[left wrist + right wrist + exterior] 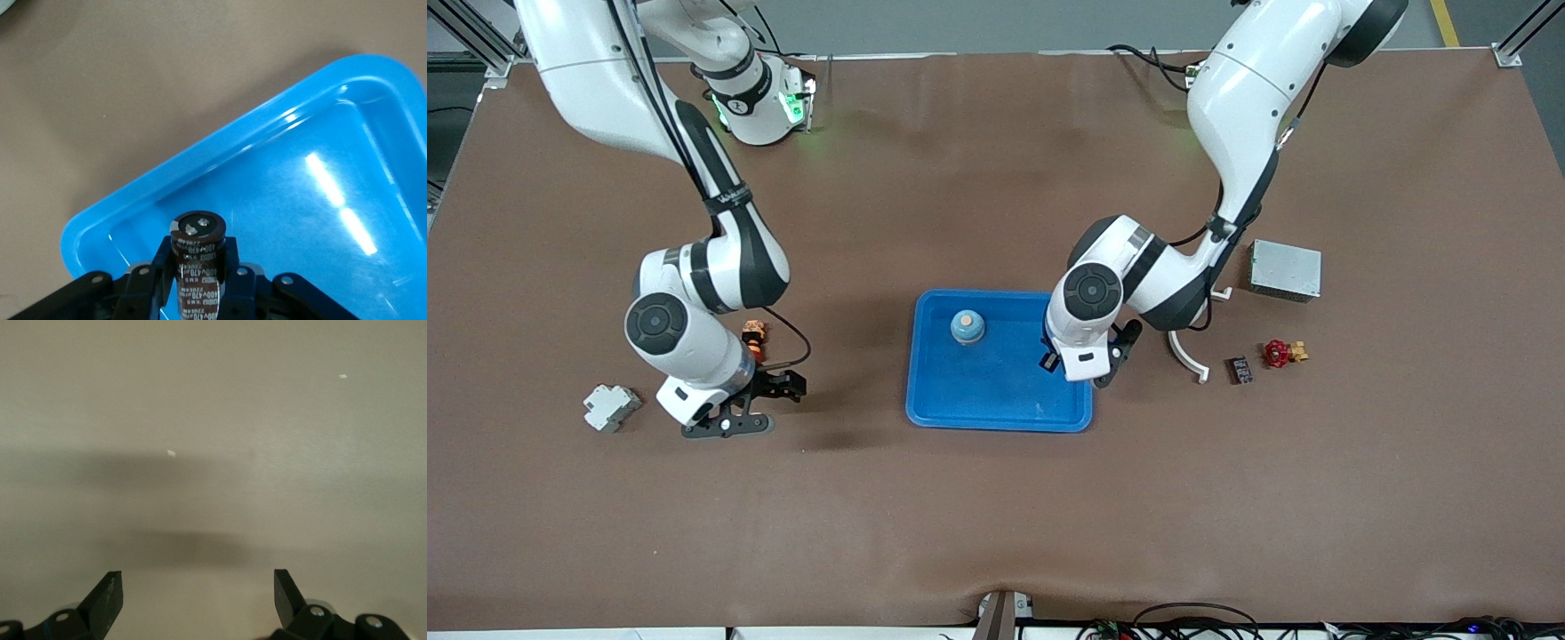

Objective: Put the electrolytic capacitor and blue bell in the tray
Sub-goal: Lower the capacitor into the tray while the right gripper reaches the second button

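Observation:
The bright blue tray (996, 404) lies mid-table. The blue bell (967, 327) with a tan top stands in it, in the part farther from the front camera. My left gripper (1085, 360) hangs over the tray's edge toward the left arm's end. In the left wrist view it (198, 253) is shut on the dark brown electrolytic capacitor (197, 280), held over the tray floor (320, 220). The capacitor is hidden in the front view. My right gripper (760, 404) is open and empty over bare table (198, 590), toward the right arm's end.
A grey-white block (611, 407) lies beside the right gripper, and a small orange-black part (754, 338) lies by that arm. Toward the left arm's end are a metal box (1285, 269), a white curved piece (1187, 356), a small black part (1239, 370) and a red valve (1280, 353).

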Robot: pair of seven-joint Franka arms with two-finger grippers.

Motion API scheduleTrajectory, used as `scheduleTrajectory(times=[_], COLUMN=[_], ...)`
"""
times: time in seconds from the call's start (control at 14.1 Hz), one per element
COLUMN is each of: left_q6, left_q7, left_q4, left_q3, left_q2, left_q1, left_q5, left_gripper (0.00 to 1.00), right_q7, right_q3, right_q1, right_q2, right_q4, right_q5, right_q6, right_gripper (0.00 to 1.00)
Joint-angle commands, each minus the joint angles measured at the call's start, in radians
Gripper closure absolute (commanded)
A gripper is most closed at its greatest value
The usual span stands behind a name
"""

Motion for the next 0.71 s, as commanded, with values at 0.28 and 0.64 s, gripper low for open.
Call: scheduleTrajectory(times=[0.28, 0.64], left_q6=[0.002, 0.001], left_q7=[-0.028, -0.059], left_q4=[-0.060, -0.066], left_q3=[0.011, 0.011], left_q2=[-0.016, -0.010], left_q1=[-0.028, -0.046], left_q5=[0.017, 0.019], left_gripper=[1.00, 1.00], right_q7=[-0.352, -0.471], right_q3=[0.027, 0.031], right_q1=[-0.210, -0.293], right_q2=[-0.050, -0.111], right_q4=[-0.089, -0.195], right_q5=[-0.008, 0.002], right_q6=[0.059, 0.100], right_gripper=[0.00, 0.00])
